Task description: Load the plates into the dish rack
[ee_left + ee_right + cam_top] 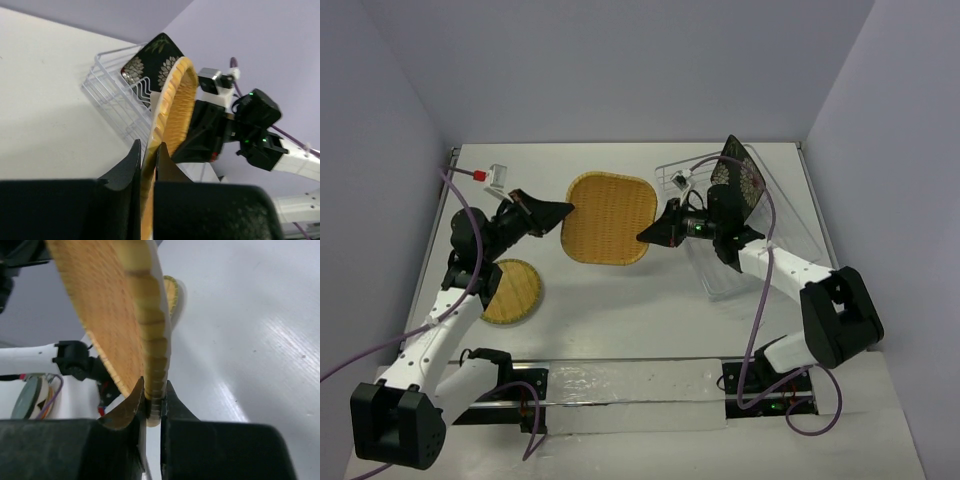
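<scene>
Orange plate (pixel 610 218), gripped at both sides: your left fingers (pixel 125 170) pinch one rim, your right fingers (pixel 176 410) pinch the opposite rim.

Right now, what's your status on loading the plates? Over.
Both shut on orange plate: left pincer and right pincer, opposite rims. In dish rack, black plate standing; yellow-green plate on table. Nothing loose between orange plate and rack.

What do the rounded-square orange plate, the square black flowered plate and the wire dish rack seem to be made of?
The rounded-square orange plate looks like moulded plastic imitating basketwork: woven relief on top, smooth pale underside. The square black flowered plate is glossy plastic or ceramic, cannot tell; flowers look printed. The wire dish rack is thin shiny metal wire, silver finish.
</scene>
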